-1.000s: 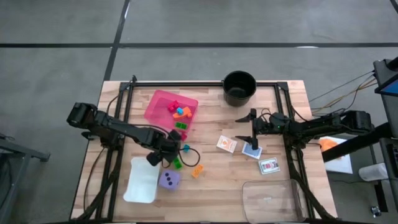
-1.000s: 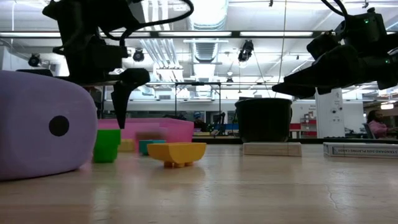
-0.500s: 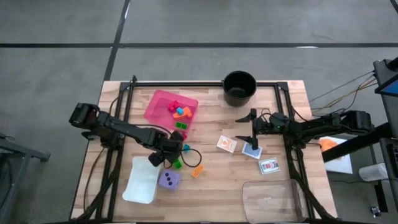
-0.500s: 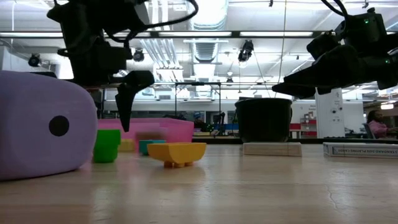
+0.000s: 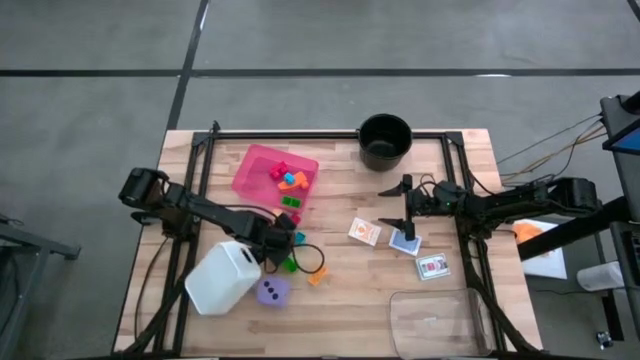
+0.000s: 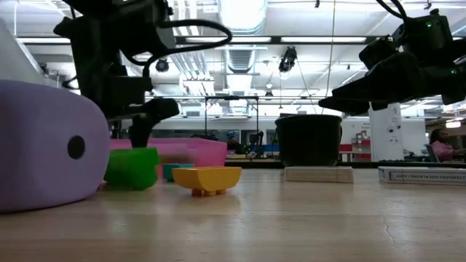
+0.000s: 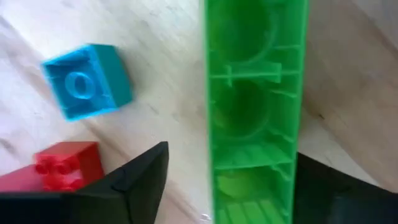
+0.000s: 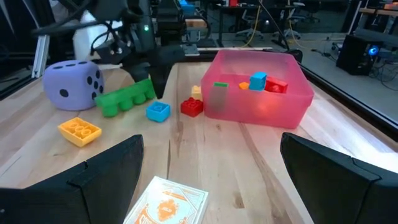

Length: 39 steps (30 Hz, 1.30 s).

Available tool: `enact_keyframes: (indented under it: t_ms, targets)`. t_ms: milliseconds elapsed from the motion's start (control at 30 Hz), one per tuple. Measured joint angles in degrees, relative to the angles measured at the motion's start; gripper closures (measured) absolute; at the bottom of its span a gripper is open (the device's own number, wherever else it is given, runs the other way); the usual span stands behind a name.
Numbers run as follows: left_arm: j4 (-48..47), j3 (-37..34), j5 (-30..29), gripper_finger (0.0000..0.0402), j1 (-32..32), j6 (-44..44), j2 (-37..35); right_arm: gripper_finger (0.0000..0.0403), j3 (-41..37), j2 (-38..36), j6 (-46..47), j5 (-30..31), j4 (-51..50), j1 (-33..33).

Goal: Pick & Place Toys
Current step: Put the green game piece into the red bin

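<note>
With the green brick (image 7: 255, 112) lying on the table between its spread fingers, left gripper (image 5: 283, 250) low beside the purple die (image 5: 271, 291) — not visibly pinching. Right gripper (image 5: 407, 207) wide open above the cards, empty.

light: bright, even overhead | ceiling lamps glare in low view | left wrist view blurred

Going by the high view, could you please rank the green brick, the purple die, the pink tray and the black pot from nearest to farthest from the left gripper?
1. Green brick, right at the left gripper, between its fingers.
2. Purple die, just beside it toward the table's front edge.
3. Pink tray, farther back.
4. Black pot, at the far edge toward the right arm's side.
</note>
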Motion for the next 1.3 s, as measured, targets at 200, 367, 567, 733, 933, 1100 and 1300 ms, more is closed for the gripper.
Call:
enact_keyframes:
  t_ms: [200,367,567,733,933,1100,1300]
  targets:
    - [0.36,-0.18,0.09,0.0199,0.00,-0.17,0.01,0.0025,0.00,0.00,0.00,0.00,-0.02,0.01]
    - [0.37,-0.15,-0.46,0.0260,0.00,-0.19,-0.08,0.0025,0.00,0.00,0.00,0.00,-0.02,0.00]
    - [0.22,-0.08,-0.47,0.0270,-0.20,-0.19,-0.10,0.0025,0.00,0.00,0.00,0.00,-0.02,0.00]
    - [-0.95,-0.05,-3.38,0.0270,-1.49,-0.22,-0.54,0.0025,0.00,0.00,-0.01,0.00,-0.04,0.00]
    - [-6.80,0.00,-7.77,0.0270,-4.15,-3.40,-3.85,0.0025,0.00,0.00,-0.24,0.19,-0.63,0.02]
    - [-13.09,1.29,-12.68,0.0270,-6.18,-9.97,-9.46,0.0025,0.00,0.00,-0.39,0.43,-0.83,-0.02]
    - [-23.93,9.64,-19.35,0.0270,-7.72,-17.62,-14.22,0.0025,0.00,0.00,-0.40,1.55,-0.85,-0.04]
